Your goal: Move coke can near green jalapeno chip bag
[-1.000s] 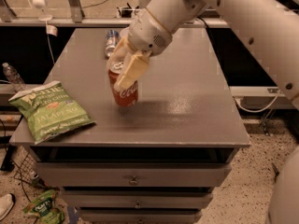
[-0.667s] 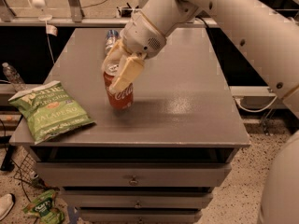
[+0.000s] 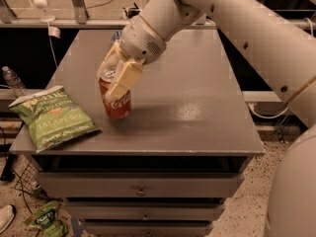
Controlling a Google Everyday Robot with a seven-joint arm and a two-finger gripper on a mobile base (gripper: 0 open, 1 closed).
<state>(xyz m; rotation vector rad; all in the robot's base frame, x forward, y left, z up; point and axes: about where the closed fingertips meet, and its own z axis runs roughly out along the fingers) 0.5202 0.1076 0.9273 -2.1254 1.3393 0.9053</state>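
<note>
The red coke can (image 3: 116,101) stands upright on the grey table (image 3: 187,117), left of its middle. My gripper (image 3: 114,78) reaches down from the upper right and is shut on the can, one cream finger (image 3: 122,81) across its front and the other behind it. The green jalapeno chip bag (image 3: 53,116) lies flat at the table's front left corner, hanging a little over the edge. The can is a short gap to the right of the bag, not touching it.
A blue-and-silver object (image 3: 115,35) sits at the table's far side, partly hidden by my arm. A water bottle (image 3: 12,81) stands beyond the left edge. A small darker green bag (image 3: 45,222) lies on the floor. Drawers (image 3: 141,189) front the table.
My gripper has carried the coke can to the left and toward the front of the table, closer to the chip bag. The bag has not moved.
</note>
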